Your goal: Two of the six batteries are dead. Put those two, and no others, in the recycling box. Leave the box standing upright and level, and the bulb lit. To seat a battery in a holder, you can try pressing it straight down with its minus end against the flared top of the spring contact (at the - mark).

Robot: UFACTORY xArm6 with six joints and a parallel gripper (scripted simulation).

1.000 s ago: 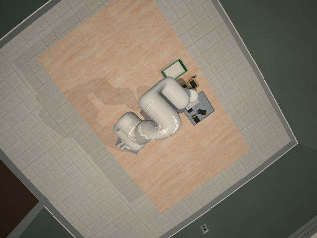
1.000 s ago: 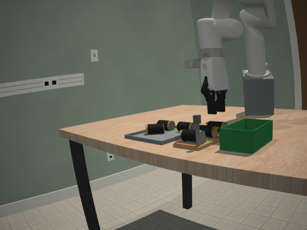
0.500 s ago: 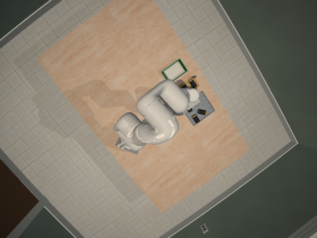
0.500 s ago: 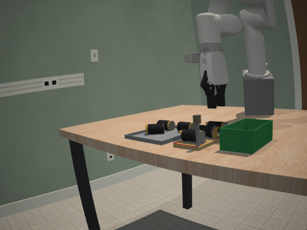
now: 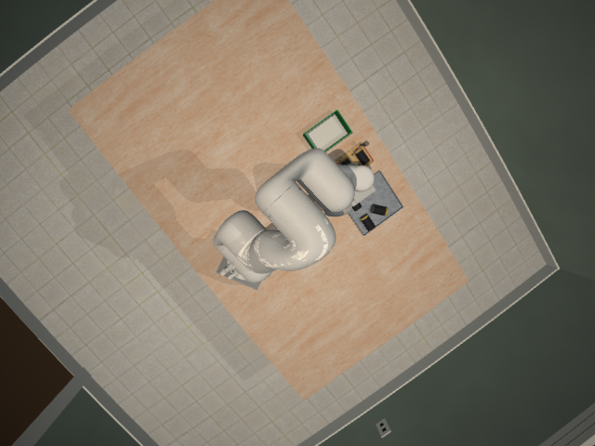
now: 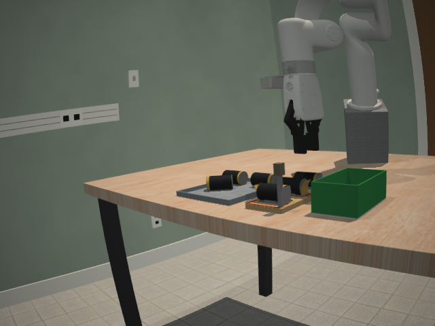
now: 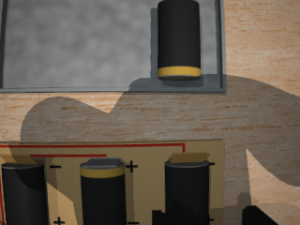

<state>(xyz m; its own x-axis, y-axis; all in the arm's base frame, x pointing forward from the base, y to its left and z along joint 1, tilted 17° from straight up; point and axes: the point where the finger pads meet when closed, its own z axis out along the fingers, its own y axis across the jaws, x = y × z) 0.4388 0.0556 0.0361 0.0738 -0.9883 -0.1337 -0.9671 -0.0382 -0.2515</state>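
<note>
Going left to right in the exterior view, with the tan battery holder board (image 5: 354, 154) (image 6: 263, 208) (image 7: 141, 149) as my landmark, the shallow grey rectangular tray (image 5: 391, 191) (image 6: 228, 201) (image 7: 70, 47) lies just to its left. It bears three black cylindrical batteries with yellow bands: the outermost one (image 5: 378, 209) (image 6: 219, 183), one behind it (image 5: 367, 221) (image 6: 234, 177), and the one nearest the board (image 5: 356, 206) (image 6: 262, 178) (image 7: 179, 39). On the board sit three more: the near cell (image 5: 362, 155) (image 6: 268, 192) (image 7: 23, 194), the middle cell (image 6: 293, 185) (image 7: 103, 202) and the far cell (image 6: 307, 176) (image 7: 187, 187). The small brownish block-shaped bulb (image 5: 364, 143) (image 6: 278, 168) stands on a grey post at the board's near end; I cannot tell whether it is lit. My end effector (image 6: 306, 142) (image 7: 211, 217) hangs above the board's far end, half open and grasping nothing. To the right of the board, apart from it, the green open rectangular box (image 5: 345, 121) (image 6: 335, 200) stands upright on the counter, its visible floor holding no battery. I can't tell which two cells are dead. I expect each to be stiff, fairly heavy for its size and apt to roll or slip, so I would take it across the middle of its barrel, square to its length, and lift a seated one gently against the spring contact.
</note>
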